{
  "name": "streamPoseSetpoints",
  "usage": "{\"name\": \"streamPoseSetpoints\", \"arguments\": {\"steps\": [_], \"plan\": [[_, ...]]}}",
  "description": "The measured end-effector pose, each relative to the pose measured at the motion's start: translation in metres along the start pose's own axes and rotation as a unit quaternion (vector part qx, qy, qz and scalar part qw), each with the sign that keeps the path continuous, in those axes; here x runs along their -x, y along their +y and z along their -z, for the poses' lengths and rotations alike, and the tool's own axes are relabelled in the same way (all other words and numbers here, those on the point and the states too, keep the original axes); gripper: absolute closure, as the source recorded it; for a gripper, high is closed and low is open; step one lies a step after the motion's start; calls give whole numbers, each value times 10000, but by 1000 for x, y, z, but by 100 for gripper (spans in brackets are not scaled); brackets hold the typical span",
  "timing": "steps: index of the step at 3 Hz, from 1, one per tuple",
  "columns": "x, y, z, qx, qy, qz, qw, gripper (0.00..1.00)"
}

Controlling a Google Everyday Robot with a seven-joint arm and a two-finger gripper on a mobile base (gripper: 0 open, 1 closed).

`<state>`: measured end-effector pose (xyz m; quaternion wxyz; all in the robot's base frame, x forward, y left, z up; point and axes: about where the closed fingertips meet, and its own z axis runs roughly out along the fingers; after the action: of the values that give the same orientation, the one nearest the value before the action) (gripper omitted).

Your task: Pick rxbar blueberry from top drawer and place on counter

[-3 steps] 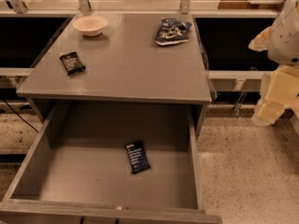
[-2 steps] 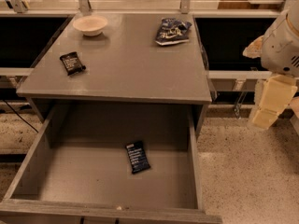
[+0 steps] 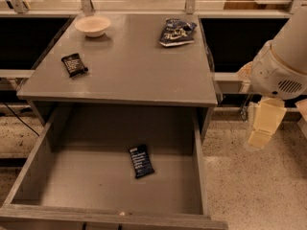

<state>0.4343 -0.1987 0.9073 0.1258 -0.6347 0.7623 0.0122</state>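
Lower than it was a moment ago, the hand [image 3: 261, 126] has come down and a little closer to the top drawer [image 3: 86, 176]. Nothing else has moved. The hand hangs in the air outside the drawer, past its right wall, over the speckled floor [image 3: 249, 190]. I cannot tell if the hand is wide or narrow, but I see nothing in it.

The rxbar blueberry [image 3: 141, 160] lies flat on the drawer's grey bottom, near the middle. It touches no wall. The drawer is pulled wide open. The bar is well apart from the hand and lower down, with the drawer's right wall between them.

Above the back of the drawer is the bench [image 3: 139, 66]. On it sit a black packet [image 3: 74, 64], a white bowl [image 3: 92, 25] and a blue snack bag [image 3: 176, 31].

I think a few things could go wrong. The hand could bump the drawer's right wall if it crosses too low. The bar is thin and flat, so the hand might push it along the drawer's bottom and not lift it. The black packet looks much like the bar, so the hand could go for the wrong one
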Motion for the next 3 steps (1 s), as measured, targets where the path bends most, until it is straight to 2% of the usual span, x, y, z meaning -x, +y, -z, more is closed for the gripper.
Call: {"name": "streamPoseSetpoints", "arguments": {"steps": [1,2,3], "plan": [[3,4,-18,213,-32,153,9997,0],[4,2,-19,206,-50,160,9996,0],[36,9,-11,78,-316,499,9982,0]]}}
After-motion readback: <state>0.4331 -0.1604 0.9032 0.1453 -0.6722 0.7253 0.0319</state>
